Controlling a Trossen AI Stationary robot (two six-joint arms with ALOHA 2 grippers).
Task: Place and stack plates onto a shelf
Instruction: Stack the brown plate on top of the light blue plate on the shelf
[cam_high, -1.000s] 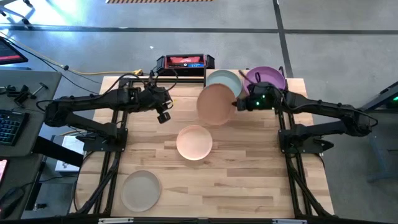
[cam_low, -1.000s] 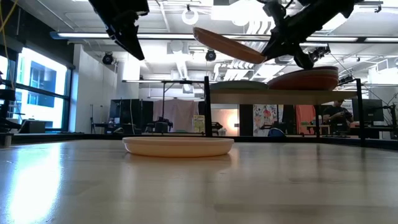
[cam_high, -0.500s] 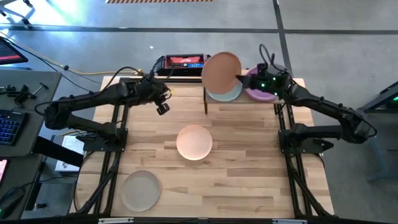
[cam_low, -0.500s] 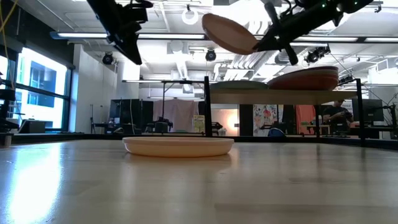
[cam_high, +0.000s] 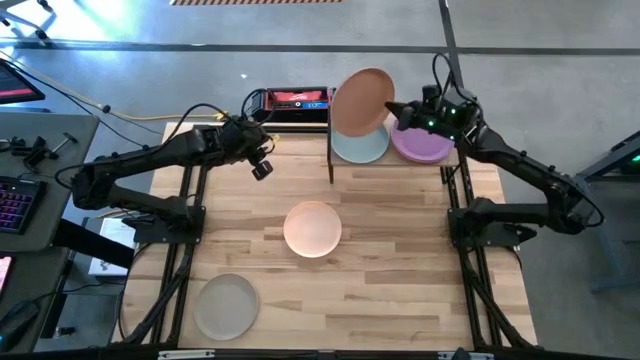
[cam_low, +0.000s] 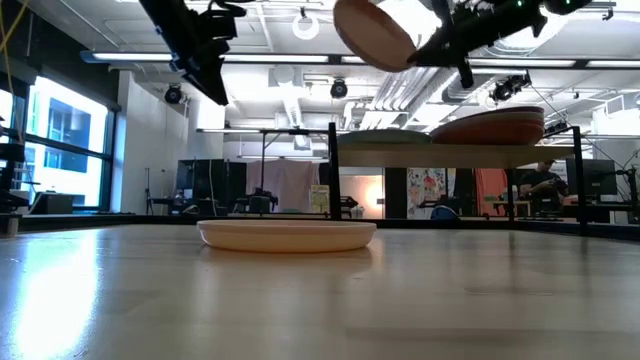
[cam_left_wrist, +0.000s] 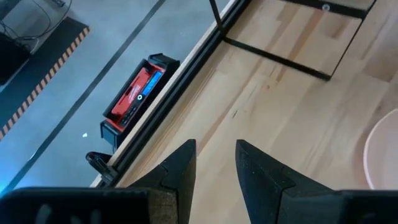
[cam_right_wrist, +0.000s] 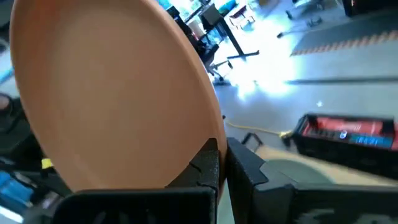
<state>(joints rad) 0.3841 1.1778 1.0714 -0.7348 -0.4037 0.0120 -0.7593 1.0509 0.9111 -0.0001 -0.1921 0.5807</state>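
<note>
My right gripper (cam_high: 392, 108) is shut on a terracotta plate (cam_high: 362, 100), high above the shelf (cam_low: 440, 156) at the table's far edge. The plate (cam_low: 375, 32) is steeply tilted in the low view. A teal plate (cam_high: 362, 148) and a purple plate (cam_high: 424, 145) rest flat on the shelf. A peach plate (cam_high: 312, 228) sits flat mid-table, and a beige plate (cam_high: 227, 305) near the front left corner. My left gripper (cam_high: 262, 168) hovers open above the table's far left part, touching nothing. My right gripper pinches the terracotta plate's rim (cam_right_wrist: 211, 140) between its two fingers (cam_right_wrist: 206, 167), on the edge nearest the arm. The fingers come at it roughly level from the table's right. The plate is lifted clear and tilted steeply above the teal plate.
A red and black device (cam_high: 297, 99) lies beyond the far edge, left of the shelf. The shelf's black legs (cam_high: 331, 160) stand on the tabletop. Bare wood lies around the peach plate and along the right half of the table (cam_high: 420, 260).
My right gripper has carried the terracotta plate up and toward the far edge, from in front of the shelf to above the teal plate, and the plate has tipped steeper. My left gripper has drawn back a little toward the far left.
</note>
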